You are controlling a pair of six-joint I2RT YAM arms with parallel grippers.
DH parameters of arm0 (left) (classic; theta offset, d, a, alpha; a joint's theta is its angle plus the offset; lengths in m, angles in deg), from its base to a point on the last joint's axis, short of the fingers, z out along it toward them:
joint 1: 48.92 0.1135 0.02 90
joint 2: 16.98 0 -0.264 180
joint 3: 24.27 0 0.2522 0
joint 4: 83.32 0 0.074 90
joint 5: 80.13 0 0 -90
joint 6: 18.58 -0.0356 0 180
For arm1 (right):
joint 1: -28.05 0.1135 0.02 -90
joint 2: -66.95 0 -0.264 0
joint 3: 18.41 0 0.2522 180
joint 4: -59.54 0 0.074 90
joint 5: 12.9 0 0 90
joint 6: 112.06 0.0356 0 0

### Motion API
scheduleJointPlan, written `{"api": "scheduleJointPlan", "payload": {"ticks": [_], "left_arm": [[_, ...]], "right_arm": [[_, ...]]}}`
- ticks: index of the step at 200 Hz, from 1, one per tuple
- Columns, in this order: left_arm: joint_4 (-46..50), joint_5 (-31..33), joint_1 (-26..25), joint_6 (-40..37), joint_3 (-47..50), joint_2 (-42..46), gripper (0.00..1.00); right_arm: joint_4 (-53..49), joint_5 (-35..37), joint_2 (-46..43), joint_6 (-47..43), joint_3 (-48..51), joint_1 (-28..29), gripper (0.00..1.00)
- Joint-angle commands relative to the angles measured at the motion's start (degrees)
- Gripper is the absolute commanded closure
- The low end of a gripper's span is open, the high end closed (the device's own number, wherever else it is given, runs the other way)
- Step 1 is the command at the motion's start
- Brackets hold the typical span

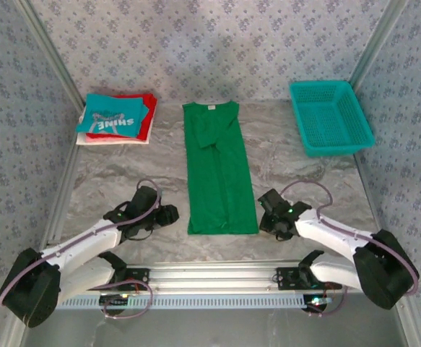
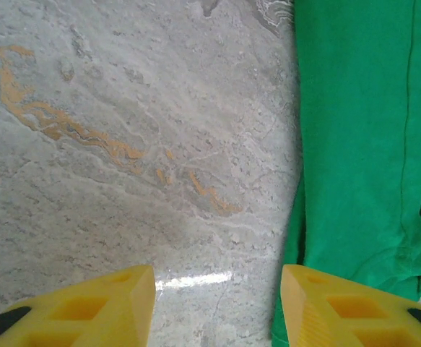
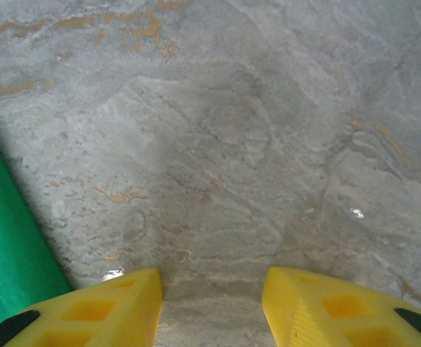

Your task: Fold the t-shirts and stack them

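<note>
**Top external view.** We record the left arm [image 1: 87,246], white with black joints. It lies low across the near left of the marbled grey desk [image 1: 123,181], forearm angled inward. The left jaws sit just beside the near left corner of the plain bright green cloth t-shirt [image 1: 217,173]. The right arm [image 1: 340,238] mirrors it, with the right jaws just beside the shirt's near right corner. From here we cannot tell how either pair of jaws stands.

The green shirt lies flat in the middle of the desk as a long narrow strip, collar at the far end. At the far left is a folded stack: a teal t-shirt with white print [image 1: 116,116] on top, a red t-shirt [image 1: 149,108] under it, and a white t-shirt [image 1: 113,139] at the bottom. At the far right is a teal plastic mesh basket [image 1: 331,116], well apart from the shirts. Patterned walls [image 1: 210,43] enclose the desk.

**Left wrist view.** The yellow plastic fingers [image 2: 87,311] stand apart: the jaws are open and grip nothing. Bare desk with orange veins lies between them. The green shirt fills the right side, its hem edge by the right finger.

**Right wrist view.** The yellow fingers [image 3: 102,311] stand apart over bare desk, so these jaws are open and empty. A strip of green shirt lies at the left edge.
</note>
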Motion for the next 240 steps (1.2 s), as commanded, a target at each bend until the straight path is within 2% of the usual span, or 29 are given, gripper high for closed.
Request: {"api": "scheduleJointPlan", "payload": {"ticks": [1,18,38,60,93,113,174,240], "left_arm": [[0.91,-1.45,0.27,-1.14,0.36,-0.74,0.50],[0.76,-2.21,0.24,-1.24,0.13,-0.82,0.50],[-0.40,-5.25,0.28,-1.43,0.00,-0.94,0.50],[-1.68,-9.27,-1.46,-0.91,-0.62,-1.67,0.55],[0.62,-9.46,-6.61,-0.64,-4.75,-4.06,0.56],[-0.52,-9.00,-8.03,0.10,-6.23,-7.39,0.56],[-3.62,-9.91,-9.70,-0.34,-10.52,-17.57,0.58],[-4.84,-9.45,-11.21,0.74,-11.05,-20.92,0.64]], "right_arm": [[21.97,-25.05,10.83,6.71,6.43,6.26,0.54],[23.68,-26.37,11.96,7.86,6.03,8.73,0.54],[20.52,-25.44,9.92,6.37,4.55,9.31,0.54],[14.69,-23.08,4.46,4.27,3.20,6.88,0.54],[6.31,-22.11,-2.59,-0.09,0.26,2.44,0.54],[3.75,-21.63,-5.06,-1.52,-0.75,0.87,0.54],[2.99,-20.97,-5.95,-4.05,-2.00,-1.15,0.54],[4.00,-20.84,-6.24,-5.60,-1.28,-3.95,0.55]]}}
